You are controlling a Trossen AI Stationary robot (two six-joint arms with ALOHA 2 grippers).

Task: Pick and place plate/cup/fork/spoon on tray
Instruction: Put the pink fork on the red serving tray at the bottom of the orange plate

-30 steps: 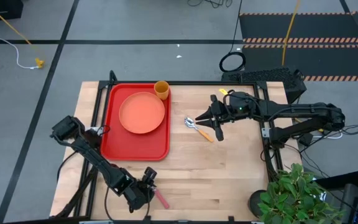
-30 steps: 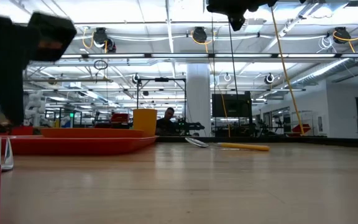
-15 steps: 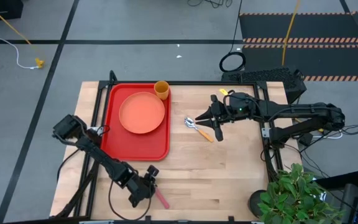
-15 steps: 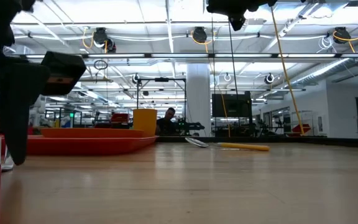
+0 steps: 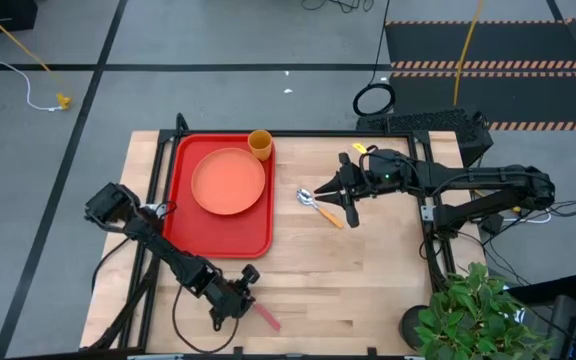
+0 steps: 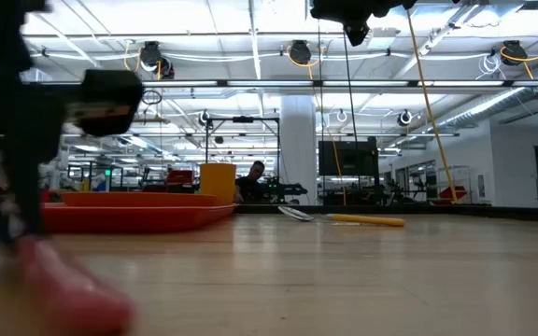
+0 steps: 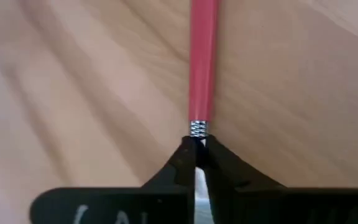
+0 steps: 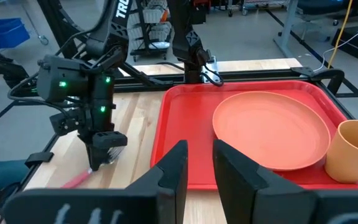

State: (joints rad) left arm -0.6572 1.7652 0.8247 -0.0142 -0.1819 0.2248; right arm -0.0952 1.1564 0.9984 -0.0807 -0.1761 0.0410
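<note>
The fork, with its pink-red handle [image 5: 266, 318], lies at the table's near edge, in front of the red tray [image 5: 180, 225]. My left gripper [image 5: 238, 298] is shut on it. The salmon plate [image 5: 229, 181] lies flat in the tray, and the orange-yellow cup [image 5: 260, 145] stands upright at the tray's far right corner. The spoon [image 5: 320, 208] lies on the bare wood right of the tray. My right gripper [image 5: 346, 200] hangs high above the spoon, its fingers a little apart [image 8: 199, 165] with nothing between them. My left gripper pinches the fork's silver metal neck [image 7: 198, 129], just below the pink-red handle [image 7: 202, 62], between its two fingertips [image 7: 182, 158]. The fingers slant down from the table's left and lie in line with the fork. The handle points away from them, low over the wood [image 6: 59, 289].
Bare wood lies between the tray's right rim and the spoon, and along the near edge right of the fork. A potted plant [image 5: 473, 310] stands at the near right corner. Cables and the right arm's base [image 5: 429, 224] sit at the far right.
My left gripper has come down and toward the table's right, beside the fork, rolled a little, and shut on the fork's neck. The fork's handle has shifted slightly toward the right. My right arm has kept still.
</note>
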